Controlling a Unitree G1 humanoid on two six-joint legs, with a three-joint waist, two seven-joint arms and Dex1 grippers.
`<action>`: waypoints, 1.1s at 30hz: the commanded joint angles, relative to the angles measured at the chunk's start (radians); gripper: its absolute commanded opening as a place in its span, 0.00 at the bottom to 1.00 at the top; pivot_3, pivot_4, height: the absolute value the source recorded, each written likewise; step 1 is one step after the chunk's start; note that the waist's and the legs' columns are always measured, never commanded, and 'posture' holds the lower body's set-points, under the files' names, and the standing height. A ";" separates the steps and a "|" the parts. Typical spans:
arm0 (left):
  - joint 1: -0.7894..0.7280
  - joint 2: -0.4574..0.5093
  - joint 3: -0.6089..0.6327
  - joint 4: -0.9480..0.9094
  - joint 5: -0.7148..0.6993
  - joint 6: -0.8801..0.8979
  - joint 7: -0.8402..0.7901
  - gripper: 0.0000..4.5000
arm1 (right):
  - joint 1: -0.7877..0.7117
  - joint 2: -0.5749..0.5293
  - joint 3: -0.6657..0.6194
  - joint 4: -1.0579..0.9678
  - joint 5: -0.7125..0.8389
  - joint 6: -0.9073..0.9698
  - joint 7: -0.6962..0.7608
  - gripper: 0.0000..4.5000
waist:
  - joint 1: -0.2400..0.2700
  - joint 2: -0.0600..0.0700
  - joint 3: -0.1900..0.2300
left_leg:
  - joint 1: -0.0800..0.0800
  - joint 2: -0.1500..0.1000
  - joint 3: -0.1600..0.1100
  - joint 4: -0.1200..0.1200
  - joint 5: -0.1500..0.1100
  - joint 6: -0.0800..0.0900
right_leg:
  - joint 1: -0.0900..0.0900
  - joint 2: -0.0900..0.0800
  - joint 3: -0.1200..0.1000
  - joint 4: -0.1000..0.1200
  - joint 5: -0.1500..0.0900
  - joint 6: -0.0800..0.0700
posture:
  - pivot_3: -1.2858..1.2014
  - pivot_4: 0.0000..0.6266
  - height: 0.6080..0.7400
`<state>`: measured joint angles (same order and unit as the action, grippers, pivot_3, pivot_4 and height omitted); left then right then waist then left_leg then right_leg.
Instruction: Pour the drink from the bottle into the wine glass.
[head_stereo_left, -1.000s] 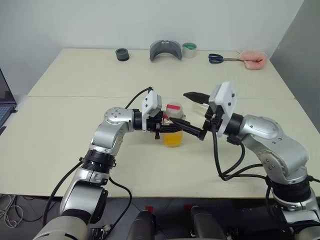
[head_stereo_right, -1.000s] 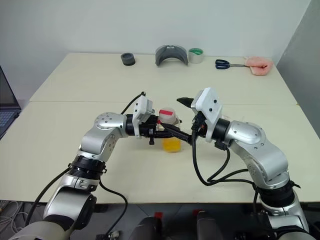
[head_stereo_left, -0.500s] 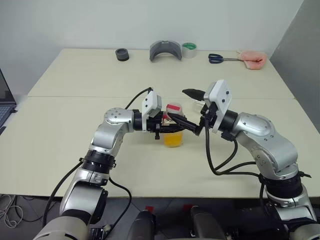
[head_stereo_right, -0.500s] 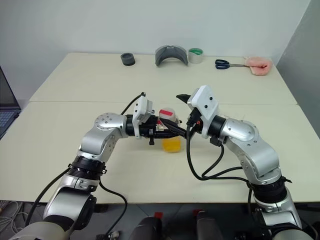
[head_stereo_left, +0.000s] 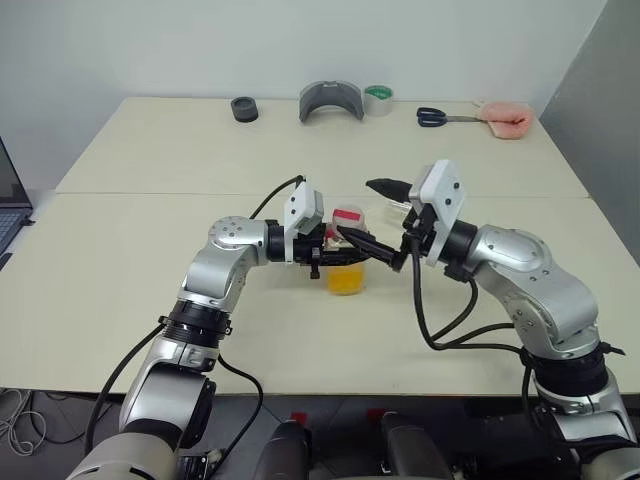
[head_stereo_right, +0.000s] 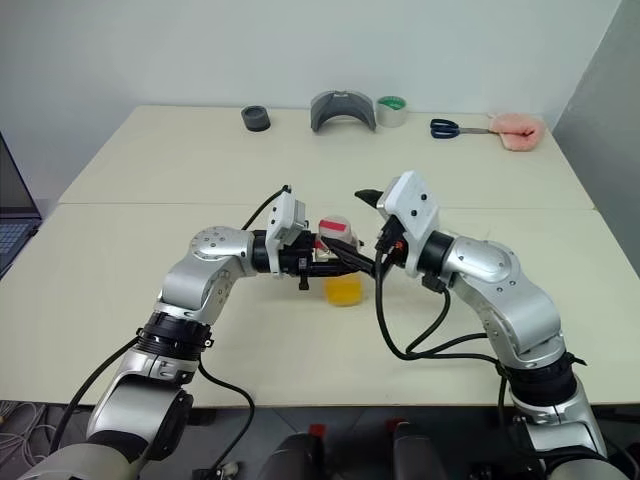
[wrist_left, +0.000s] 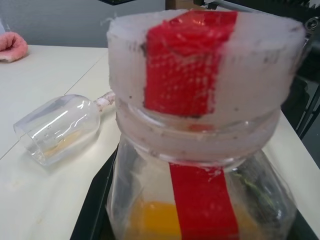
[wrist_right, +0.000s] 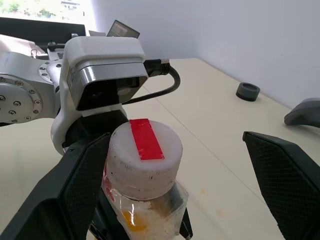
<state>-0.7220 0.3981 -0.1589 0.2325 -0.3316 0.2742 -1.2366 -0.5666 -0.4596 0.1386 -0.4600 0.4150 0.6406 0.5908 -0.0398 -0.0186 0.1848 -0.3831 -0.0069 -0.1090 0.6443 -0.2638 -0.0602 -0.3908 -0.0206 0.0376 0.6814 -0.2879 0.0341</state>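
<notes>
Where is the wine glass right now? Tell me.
In the left wrist view the wine glass lies on its side on the table, apart from the bottle and beyond it, with its stem toward the bottle.

Head pair high above the table (head_stereo_left: 120, 240); wrist cameras close on the shared bottle (wrist_right: 145, 175)
</notes>
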 joint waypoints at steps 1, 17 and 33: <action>-0.006 0.005 0.010 -0.041 -0.012 -0.019 -0.010 0.38 | 0.002 -0.015 -0.041 -0.029 0.000 -0.003 -0.005 1.00 | 0.000 0.000 0.000 | 0.000 0.000 0.000 0.000 0.000 0.000 | 0.000 0.000 0.000 0.000 0.000 0.000 | 0.52 0.24 1.00; -0.004 0.008 0.013 -0.025 -0.007 -0.037 -0.016 0.38 | 0.011 -0.030 -0.045 -0.035 0.008 -0.005 0.001 1.00 | 0.000 0.000 0.000 | 0.000 0.000 0.000 0.000 0.000 0.000 | 0.000 0.000 0.000 0.000 0.000 0.000 | 0.52 0.24 1.00; -0.006 0.008 0.012 -0.026 -0.008 -0.036 -0.012 0.38 | 0.014 -0.033 -0.052 -0.043 0.020 0.000 0.005 1.00 | 0.000 0.000 0.000 | 0.000 0.000 0.000 0.000 0.000 0.000 | 0.000 0.000 0.000 0.000 0.000 0.000 | 0.52 0.24 1.00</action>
<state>-0.7196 0.3985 -0.1589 0.2373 -0.3285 0.2547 -1.2375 -0.5537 -0.4818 0.1286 -0.4708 0.4318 0.6432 0.6027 -0.0397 -0.0186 0.1848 -0.3831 -0.0069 -0.1090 0.6443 -0.2638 -0.0602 -0.3908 -0.0206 0.0376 0.6814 -0.2879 0.0341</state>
